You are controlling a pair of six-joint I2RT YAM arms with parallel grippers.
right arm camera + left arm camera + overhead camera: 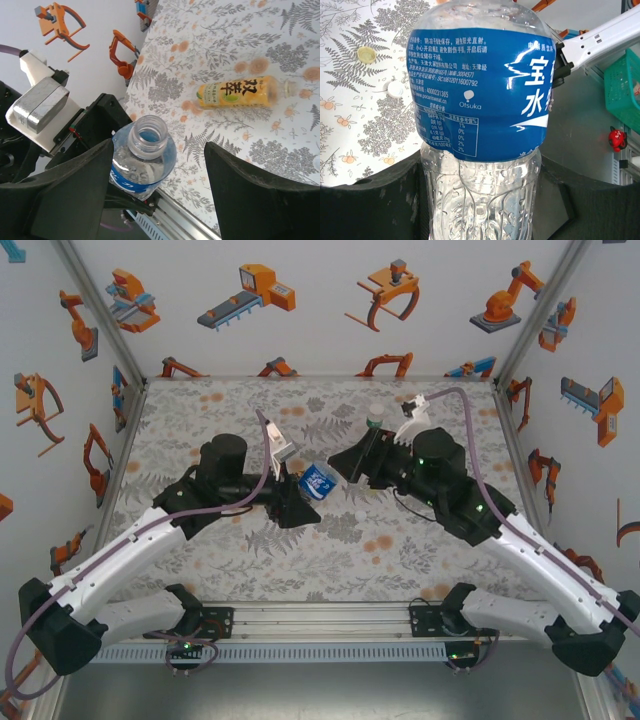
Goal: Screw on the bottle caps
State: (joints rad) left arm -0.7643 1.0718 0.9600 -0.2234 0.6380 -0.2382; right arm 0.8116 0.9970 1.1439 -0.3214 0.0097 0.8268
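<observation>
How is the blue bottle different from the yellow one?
The blue bottle has a blue label and clear sides; the yellow bottle is mostly yellow. The blue bottle is gripped by the left fingers, while the yellow bottle lies on its side on the mat. Both are plastic bottles.

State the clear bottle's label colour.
Label: blue with white lettering; left wrist view shows it best.

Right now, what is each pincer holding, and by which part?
Left pincer grips the blue bottle by its clear lower body. Right pincer is open, holding nothing.
</observation>
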